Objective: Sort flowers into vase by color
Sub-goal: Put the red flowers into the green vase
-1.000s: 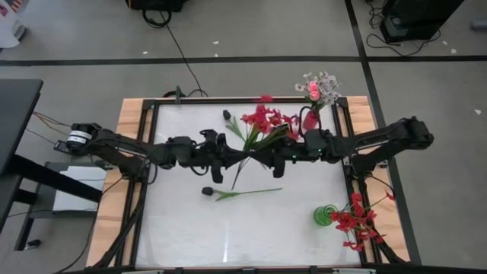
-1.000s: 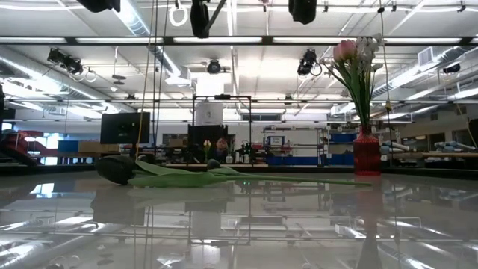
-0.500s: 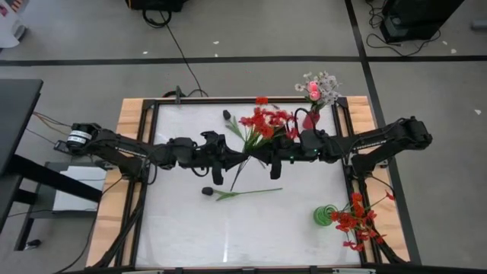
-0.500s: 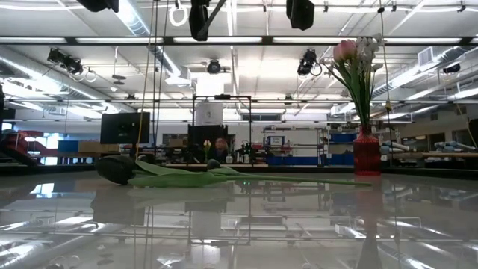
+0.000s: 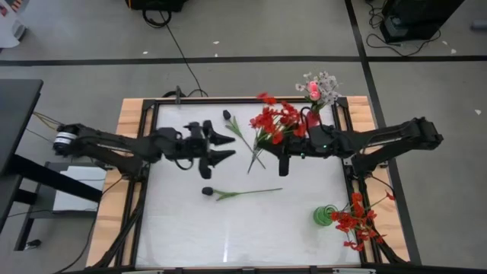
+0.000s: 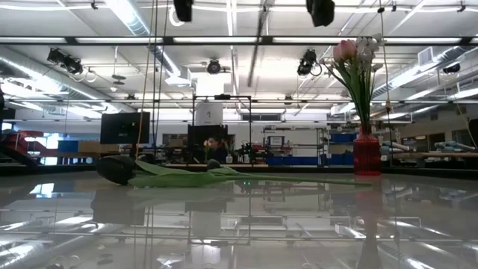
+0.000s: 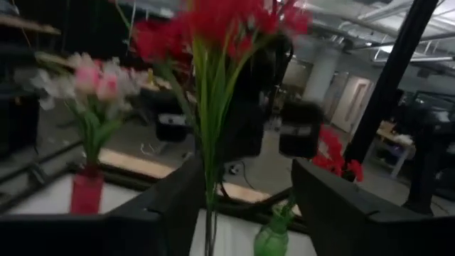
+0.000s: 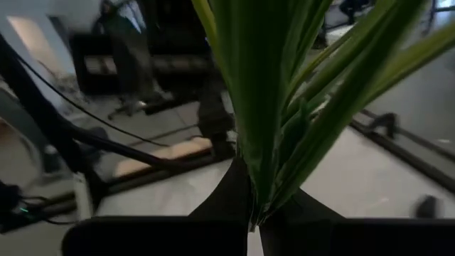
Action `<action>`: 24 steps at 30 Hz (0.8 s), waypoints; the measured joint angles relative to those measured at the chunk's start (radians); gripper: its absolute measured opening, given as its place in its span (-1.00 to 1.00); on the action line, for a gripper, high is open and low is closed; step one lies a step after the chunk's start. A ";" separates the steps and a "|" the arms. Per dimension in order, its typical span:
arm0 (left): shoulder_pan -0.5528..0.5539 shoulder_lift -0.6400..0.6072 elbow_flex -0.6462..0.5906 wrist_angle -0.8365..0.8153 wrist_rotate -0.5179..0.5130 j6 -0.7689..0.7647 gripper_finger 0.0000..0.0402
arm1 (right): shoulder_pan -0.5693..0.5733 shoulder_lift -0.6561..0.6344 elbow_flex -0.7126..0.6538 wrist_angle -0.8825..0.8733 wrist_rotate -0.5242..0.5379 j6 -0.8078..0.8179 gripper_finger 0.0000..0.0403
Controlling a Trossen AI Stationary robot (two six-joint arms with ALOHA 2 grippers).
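Right pincer [image 5: 283, 158] clamped on red flower bunch [image 5: 275, 122] stems, mid-air over tabletop [image 5: 251, 236] center-back; left pincer [image 5: 221, 147] apart, empty, just beside. Bunch looks light, floppy, fragile blooms; grip low on stems. Long axis: blooms toward back-right, stem ends front-left.

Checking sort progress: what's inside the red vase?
Pink buds and white sprays stand in the red vase, green stems visible above its neck in the low view. Stem ends inside are hidden by the vase wall.
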State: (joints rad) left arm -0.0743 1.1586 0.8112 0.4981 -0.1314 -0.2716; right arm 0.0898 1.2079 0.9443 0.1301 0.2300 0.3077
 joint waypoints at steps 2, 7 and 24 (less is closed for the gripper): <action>0.012 -0.051 0.001 -0.041 0.000 0.020 0.17 | 0.001 -0.032 0.000 -0.049 0.015 -0.034 -0.93; 0.016 -0.166 0.000 -0.152 0.000 0.091 0.25 | 0.012 -0.096 0.000 -0.127 0.015 -0.128 -0.93; 0.016 -0.230 0.000 -0.164 0.001 0.104 0.25 | 0.047 -0.278 0.000 -0.424 -0.257 -0.151 -0.93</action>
State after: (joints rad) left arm -0.0582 0.9283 0.8116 0.3338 -0.1301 -0.1675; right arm 0.1371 0.9303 0.9443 -0.2940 -0.0269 0.1570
